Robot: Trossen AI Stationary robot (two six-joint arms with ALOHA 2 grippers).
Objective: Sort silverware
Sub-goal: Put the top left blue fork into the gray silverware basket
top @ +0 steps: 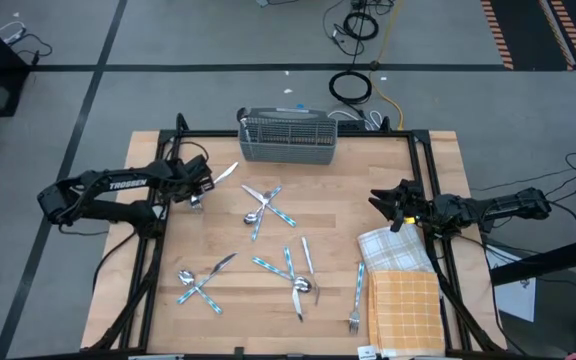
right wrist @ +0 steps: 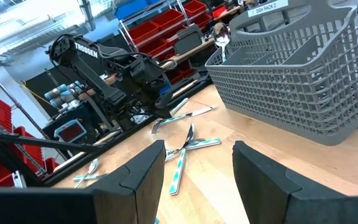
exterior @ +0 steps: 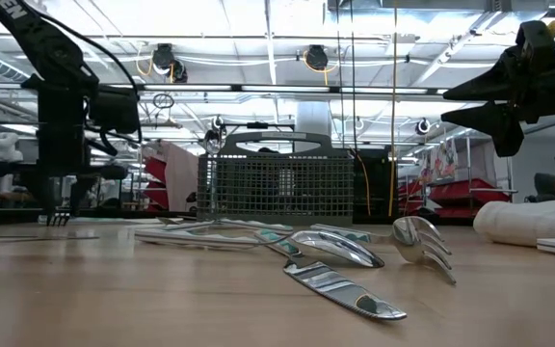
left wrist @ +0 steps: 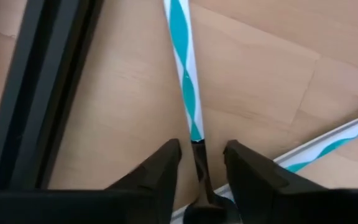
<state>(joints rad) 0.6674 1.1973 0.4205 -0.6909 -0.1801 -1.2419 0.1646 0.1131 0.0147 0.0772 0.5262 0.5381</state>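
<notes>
A: Where is the silverware?

B: Scattered over the middle and near part of the table, in crossed pairs. One piece lies between the left gripper's fingers, at the table's left edge, near the far corner.

A: Which way does that piece point?

B: In the high view its silver end sticks out just below the gripper, toward the near edge. The left wrist view shows a striped teal-and-white handle running straight away from the fingers, which are closing on a thin metal neck between them. The low view shows fork tines hanging just over the table under that arm.

A: And the other ones?

B: Mostly on diagonals. One fork near the cloths lies almost straight, tines toward the near edge. A pair at the near left crosses like an X.

A: The right gripper?

B: It hovers over the table's right side, above a checked cloth, fingers spread, holding nothing. Its wrist view looks across at the caddy, with a spoon standing in it, which the overhead view doesn't make out.

A: Anything only the low view gives?

B: A spoon bowl and a fork head up close, lying flat in front of the caddy.
</notes>
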